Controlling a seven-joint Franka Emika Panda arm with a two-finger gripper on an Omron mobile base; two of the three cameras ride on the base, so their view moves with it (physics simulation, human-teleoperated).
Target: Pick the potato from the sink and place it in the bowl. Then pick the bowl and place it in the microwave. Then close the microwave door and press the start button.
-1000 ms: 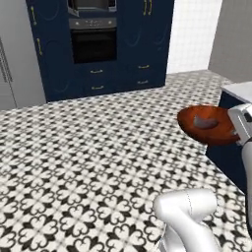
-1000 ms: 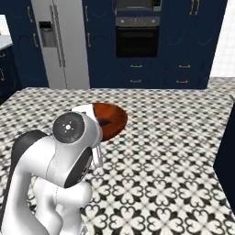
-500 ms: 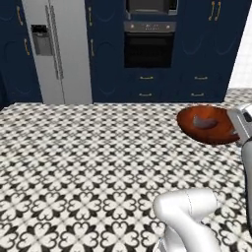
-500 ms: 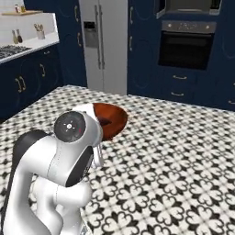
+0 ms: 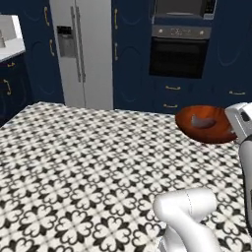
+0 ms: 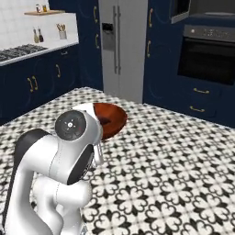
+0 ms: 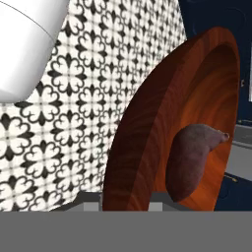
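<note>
Carrying the bowl (image 5: 205, 124) with the potato (image 7: 193, 158) lying inside it, the gripper (image 7: 125, 202) is clamping the bowl's rim, held above the floor (image 5: 74, 162). Judging: keeping it level while approaching the microwave (image 5: 183, 8) is preventing spills.

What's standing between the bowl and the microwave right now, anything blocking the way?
Nothing visible does. The bowl, with the potato in it, is held up over the patterned floor, which lies bare as far as the cabinets. The microwave sits above the oven, cut off by the picture's edge, but its door can be seen standing open.
</note>
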